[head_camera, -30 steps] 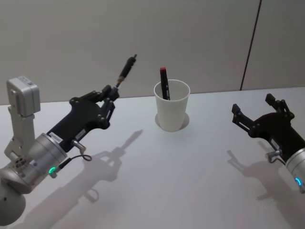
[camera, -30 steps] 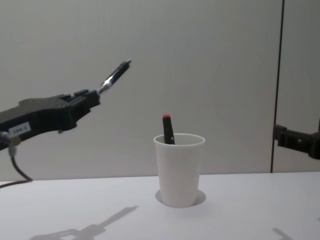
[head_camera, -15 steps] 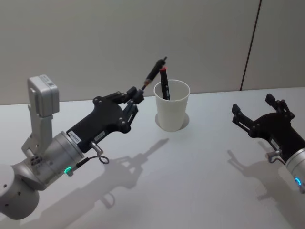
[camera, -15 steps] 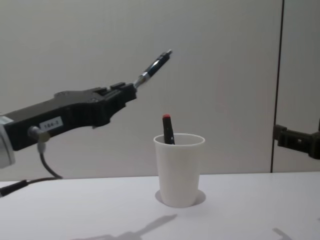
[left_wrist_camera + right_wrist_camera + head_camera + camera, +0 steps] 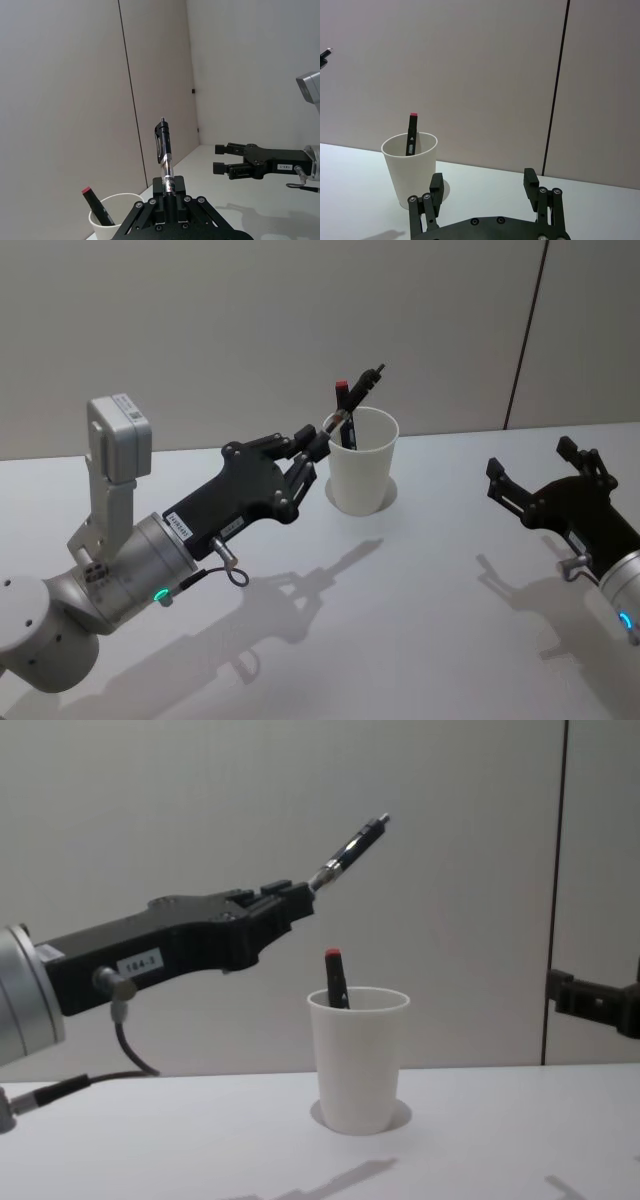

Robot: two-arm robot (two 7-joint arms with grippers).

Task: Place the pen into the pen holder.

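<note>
The left gripper (image 5: 298, 900) reached in from the left, clamped on the lower end of a pen (image 5: 352, 848) that slanted up and to the right. Below it a white cup (image 5: 358, 1060) stood on the table (image 5: 180, 1145), holding a red-capped marker (image 5: 335, 978). The pen seemed higher than the rim. The right gripper (image 5: 580, 998) sat at the right edge.

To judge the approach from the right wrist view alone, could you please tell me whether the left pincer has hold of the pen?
Observer: That view alone cannot show it, but in the chest view the left pincer, raised left of the pen holder, is shut on the lower end of the pen.
Operator: Thanks. How does the pen point?
Observer: Tilted, free end up and toward the robot's right.
Operator: And against the pen holder?
Observer: In the chest view it is wholly above the rim, not yet inside.
</note>
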